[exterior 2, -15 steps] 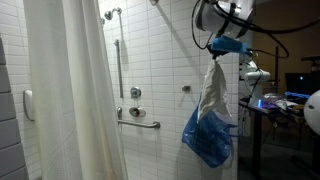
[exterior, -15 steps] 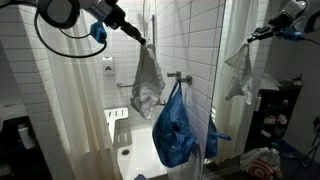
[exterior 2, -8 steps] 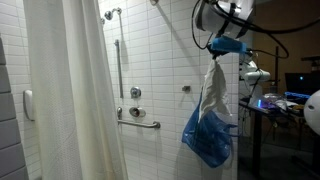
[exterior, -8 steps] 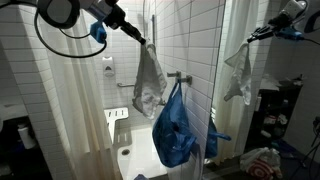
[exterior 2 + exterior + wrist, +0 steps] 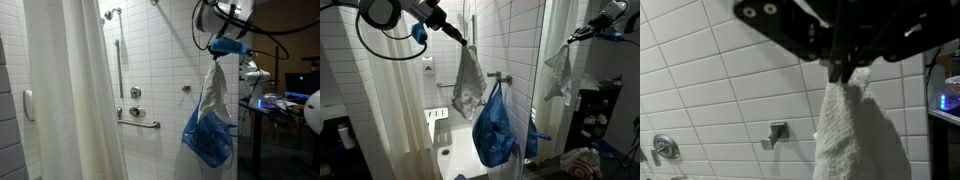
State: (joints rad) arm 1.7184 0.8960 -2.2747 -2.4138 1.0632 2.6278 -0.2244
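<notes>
In an exterior view, the towel [image 5: 468,85] is held upper centre by the clenched end effector [image 5: 466,44], beside a bag [image 5: 495,125]. In the wrist view, a hook [image 5: 775,134] is seen lower centre, apart from the towel. Carrying is judged the step in hand, and clearance from the bag is called for next.

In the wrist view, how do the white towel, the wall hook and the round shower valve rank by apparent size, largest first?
1. white towel, by far, also nearest the camera.
2. wall hook and round shower valve: they look alike, so no ranking.
</notes>
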